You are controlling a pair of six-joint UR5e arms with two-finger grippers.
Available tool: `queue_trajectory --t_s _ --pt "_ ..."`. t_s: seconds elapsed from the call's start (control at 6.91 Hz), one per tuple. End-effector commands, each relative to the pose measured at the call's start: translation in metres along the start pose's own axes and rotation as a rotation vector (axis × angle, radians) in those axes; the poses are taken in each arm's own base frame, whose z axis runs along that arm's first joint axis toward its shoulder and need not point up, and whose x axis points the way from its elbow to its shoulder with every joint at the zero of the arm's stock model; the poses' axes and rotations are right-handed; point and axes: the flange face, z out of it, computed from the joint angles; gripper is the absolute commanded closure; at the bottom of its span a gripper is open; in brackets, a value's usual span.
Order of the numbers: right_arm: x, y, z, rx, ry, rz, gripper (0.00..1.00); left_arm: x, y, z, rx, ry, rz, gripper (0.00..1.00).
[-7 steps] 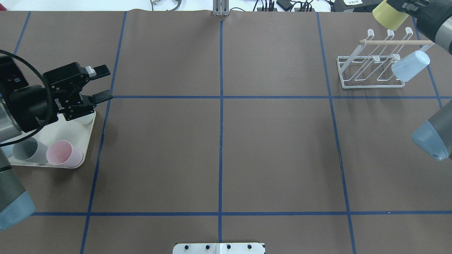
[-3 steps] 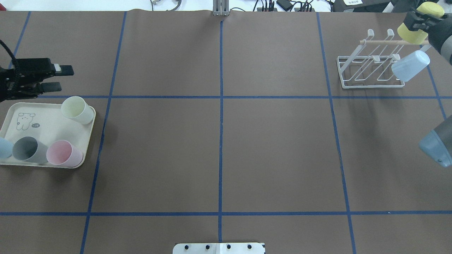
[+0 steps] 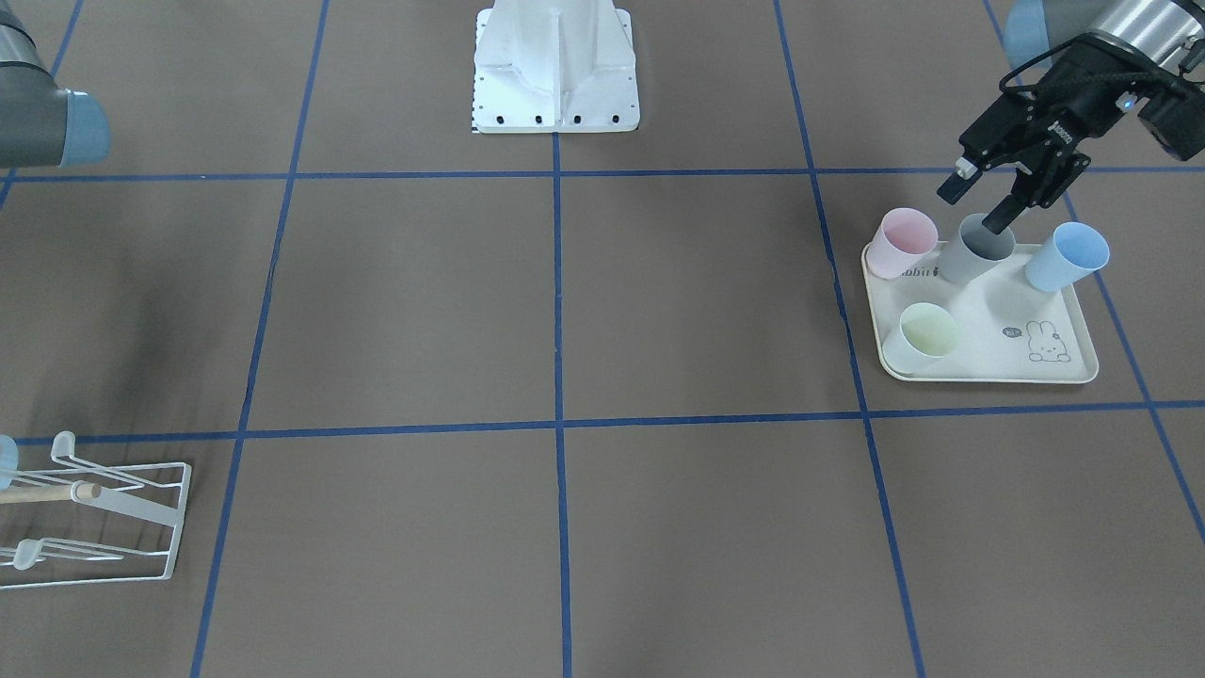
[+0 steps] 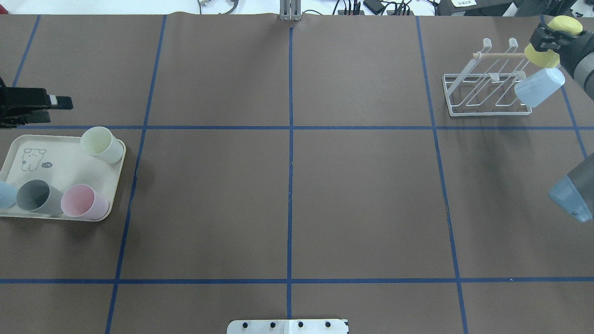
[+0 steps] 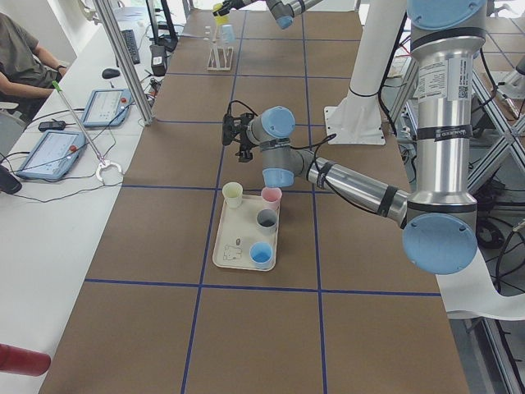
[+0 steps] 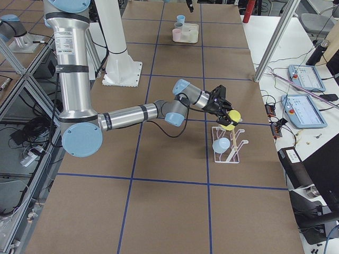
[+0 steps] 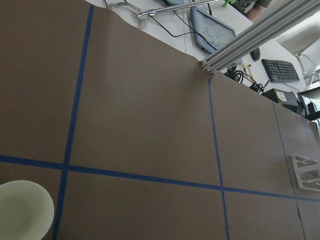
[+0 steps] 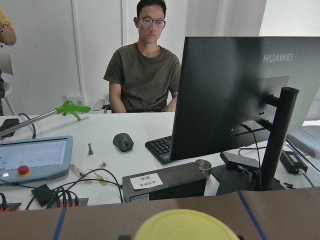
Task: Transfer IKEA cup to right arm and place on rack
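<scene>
The handover looks done: the bulky black right gripper [image 4: 549, 39] is clamped on the pale yellow plastic cup [image 4: 539, 57], holding it at the end of the small white wire rack [image 4: 487, 112], just beside its light wooden dowel [image 4: 499, 54] and above a pale blue cup [image 4: 539, 86] hung there. I cannot tell whether the yellow one sits on a peg; seating and release seem left. The slim black left gripper [image 3: 974, 209] hangs empty, fingers apart, near the cream rabbit-print tray [image 3: 1064, 372]

Bright, even indoor light, soft faint shadows on the table [image 4: 362, 195], mostly sharp frames.
</scene>
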Motion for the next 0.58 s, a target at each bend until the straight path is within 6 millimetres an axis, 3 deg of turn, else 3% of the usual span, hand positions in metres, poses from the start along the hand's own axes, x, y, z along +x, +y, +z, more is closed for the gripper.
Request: queue_trajectory --t_s 0.0,0.14,0.43 --pt "-0.011 0.023 -0.001 -0.035 -0.019 -0.025 1.00 -0.003 0.000 0.000 -0.003 -0.009 0.008 0.00" --pt "-0.012 0.034 -0.003 -0.051 -0.021 -0.035 1.00 -0.003 0.000 0.000 -0.003 -0.009 0.008 0.00" --pt "-0.012 0.035 -0.002 -0.051 -0.020 -0.038 1.00 -0.009 0.002 -0.002 -0.007 -0.018 0.026 0.00"
